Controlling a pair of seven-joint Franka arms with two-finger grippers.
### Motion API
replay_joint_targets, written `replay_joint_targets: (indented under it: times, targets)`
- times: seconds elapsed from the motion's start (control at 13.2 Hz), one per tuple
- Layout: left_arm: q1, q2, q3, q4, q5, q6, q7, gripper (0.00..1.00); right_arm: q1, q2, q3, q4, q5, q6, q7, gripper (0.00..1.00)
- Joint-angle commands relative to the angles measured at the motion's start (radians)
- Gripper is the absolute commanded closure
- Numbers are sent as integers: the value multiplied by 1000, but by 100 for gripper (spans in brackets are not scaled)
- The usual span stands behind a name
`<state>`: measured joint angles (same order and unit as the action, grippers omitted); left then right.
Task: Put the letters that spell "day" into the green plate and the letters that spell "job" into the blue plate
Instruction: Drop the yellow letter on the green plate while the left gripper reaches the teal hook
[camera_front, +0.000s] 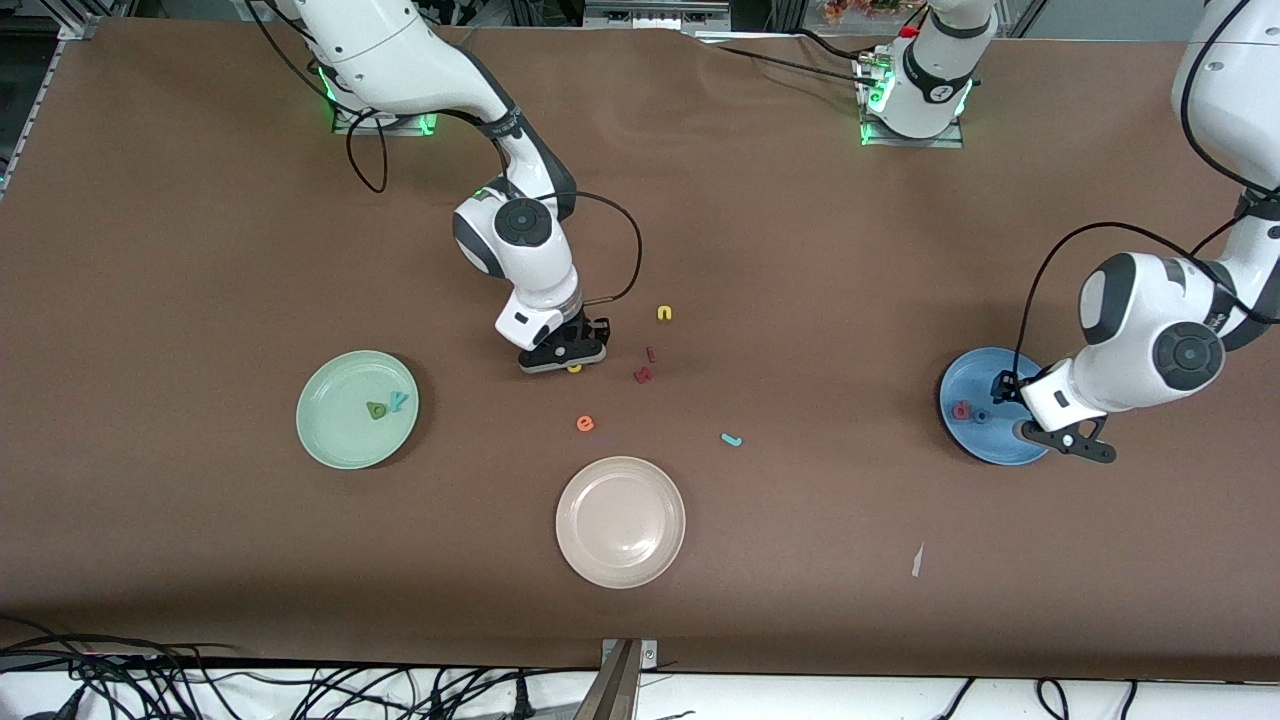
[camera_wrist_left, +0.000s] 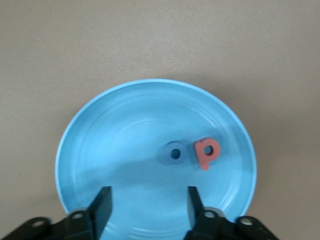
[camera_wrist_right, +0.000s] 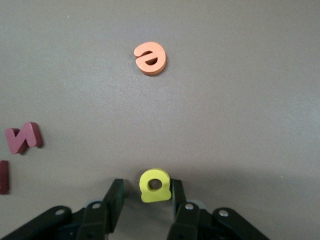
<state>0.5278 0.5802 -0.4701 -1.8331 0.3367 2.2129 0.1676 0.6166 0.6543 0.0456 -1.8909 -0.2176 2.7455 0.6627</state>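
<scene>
**Right jaws closing in on the yellow d; left jaws released over the blue plate**

The brown worktop (camera_front: 200, 200) is carrying three plates. The green plate (camera_front: 357, 409) is sitting toward the right arm's end, already holding the dark green a (camera_front: 376, 410) and the teal y (camera_front: 399, 401). The blue plate (camera_front: 975, 385) is sitting toward the left arm's end, holding the pinkish-red b (camera_wrist_left: 206, 152) and the blue o (camera_wrist_left: 175, 153), which are lying just beside each other. A beige-white plate (camera_front: 620, 521) is lying nearest the front edge, between the two.

The left gripper (camera_wrist_left: 148, 202) is hovering over the blue plate's rim with its jaws released and nothing between them. The right gripper (camera_wrist_right: 145, 192) is down at the worktop near the middle, its jaws standing open on either side of the yellow d (camera_wrist_right: 155, 185), not visibly pinching it. The d is lying flat between the fingertips, its stem pointing across the gap toward one finger, so closing straight in looks enough.

Loose letters are lying around: the teal j (camera_front: 731, 439), well apart from the left gripper and nearer the right arm; an orange e (camera_wrist_right: 150, 58); dark red letters (camera_wrist_right: 22, 137); and a yellow u (camera_front: 664, 313).
</scene>
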Motion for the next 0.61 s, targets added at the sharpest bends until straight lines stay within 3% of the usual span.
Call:
replay_joint_targets:
  times: [0.0, 0.23, 0.53]
  targets:
    - [-57, -14, -25, 8, -100, -21, -99, 0, 5, 19, -4, 15, -17, 17, -5, 65]
    - [-176, -13, -27, 49, -104, -47, -407, 0, 5, 19, -4, 15, -17, 17, -5, 73]
    - [-348, 55, -19, 211, -107, -170, -740, 0, -11, -11, -9, 13, -14, 11, -61, 74]
